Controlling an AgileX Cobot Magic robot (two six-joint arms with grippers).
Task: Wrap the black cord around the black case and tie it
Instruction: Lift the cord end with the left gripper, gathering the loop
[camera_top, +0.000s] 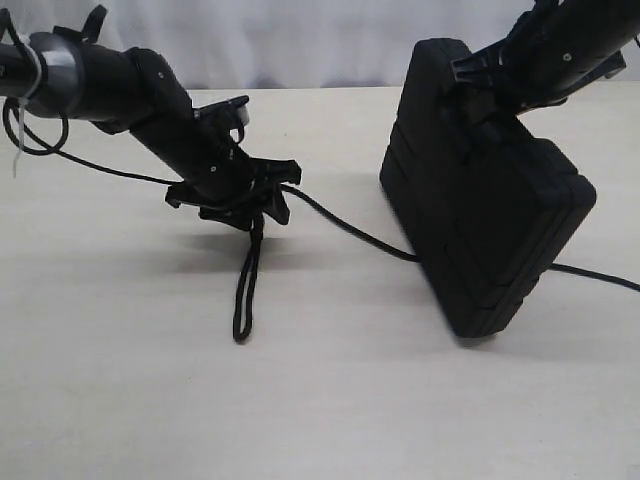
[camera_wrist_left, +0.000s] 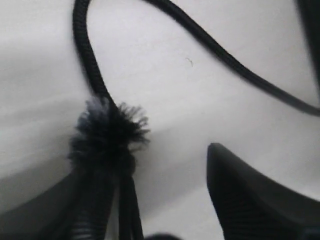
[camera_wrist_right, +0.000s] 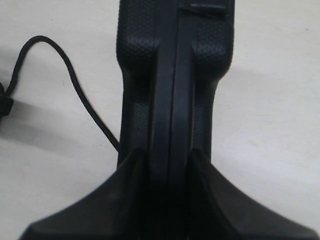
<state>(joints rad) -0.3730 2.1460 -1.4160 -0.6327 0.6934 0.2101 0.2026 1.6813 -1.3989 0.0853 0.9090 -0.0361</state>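
Observation:
The black case (camera_top: 490, 210) stands tilted on one corner on the table, and my right gripper (camera_top: 478, 85) holds it by its top edge. In the right wrist view that gripper (camera_wrist_right: 167, 152) is shut on the case (camera_wrist_right: 172, 75), one finger on each side. The black cord (camera_top: 350, 228) runs from my left gripper (camera_top: 245, 200) across the table, under the case and out to the right. A loop of it (camera_top: 243, 290) hangs down to the table. My left gripper (camera_wrist_left: 155, 165) is open. The cord's frayed tuft (camera_wrist_left: 107, 135) rests against one finger, far from the other finger (camera_wrist_left: 245, 195).
The pale table (camera_top: 320, 400) stretches bare in front of both arms. A thin arm cable (camera_top: 40, 140) with a white zip tie loops beside the left arm. A light curtain hangs behind the table's far edge.

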